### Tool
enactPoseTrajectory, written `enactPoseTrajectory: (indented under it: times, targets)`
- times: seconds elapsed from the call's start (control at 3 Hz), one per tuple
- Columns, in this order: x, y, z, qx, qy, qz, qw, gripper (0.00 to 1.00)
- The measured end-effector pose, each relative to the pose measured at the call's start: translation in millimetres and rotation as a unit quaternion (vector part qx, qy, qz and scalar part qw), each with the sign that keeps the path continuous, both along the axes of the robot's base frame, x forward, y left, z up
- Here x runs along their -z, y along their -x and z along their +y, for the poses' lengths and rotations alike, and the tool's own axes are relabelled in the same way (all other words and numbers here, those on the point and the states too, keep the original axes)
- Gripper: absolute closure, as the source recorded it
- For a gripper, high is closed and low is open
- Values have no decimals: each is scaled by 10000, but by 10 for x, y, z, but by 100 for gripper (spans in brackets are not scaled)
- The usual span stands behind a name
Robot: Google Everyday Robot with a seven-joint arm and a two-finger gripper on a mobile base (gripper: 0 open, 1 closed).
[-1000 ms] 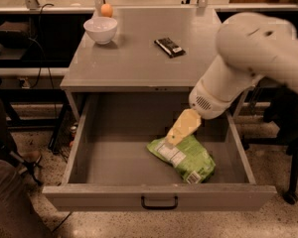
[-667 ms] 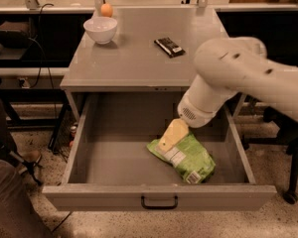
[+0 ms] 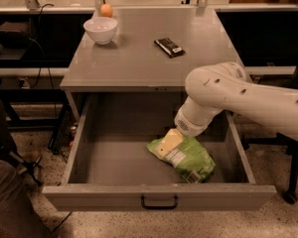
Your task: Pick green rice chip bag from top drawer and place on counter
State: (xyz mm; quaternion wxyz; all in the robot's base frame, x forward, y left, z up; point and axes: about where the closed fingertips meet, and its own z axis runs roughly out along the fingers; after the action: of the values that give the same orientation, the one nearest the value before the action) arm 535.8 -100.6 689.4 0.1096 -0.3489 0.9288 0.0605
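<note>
Down inside the top drawer (image 3: 80, 144), the gripper (image 3: 169, 142) sets its pale tip on the upper-left end of the green rice chip bag (image 3: 189, 161) (whether it has hold of the bag cannot be told). The bag lies flat on the floor of the pulled-out drawer, right of centre. Above, the counter (image 3: 139, 58) carries a white bowl (image 3: 100, 29) at the back left, an orange ball (image 3: 106, 10) just behind it, and a dark wrapped bar (image 3: 169, 46).
</note>
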Motion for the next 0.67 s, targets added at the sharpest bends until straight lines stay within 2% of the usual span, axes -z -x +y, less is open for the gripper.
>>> enactPoseTrajectory:
  times: [0.33, 0.67]
  targets:
    - [167, -23, -191, 212, -245, 83, 9994, 0]
    - [330, 15, -343, 292, -383, 251, 9985, 0]
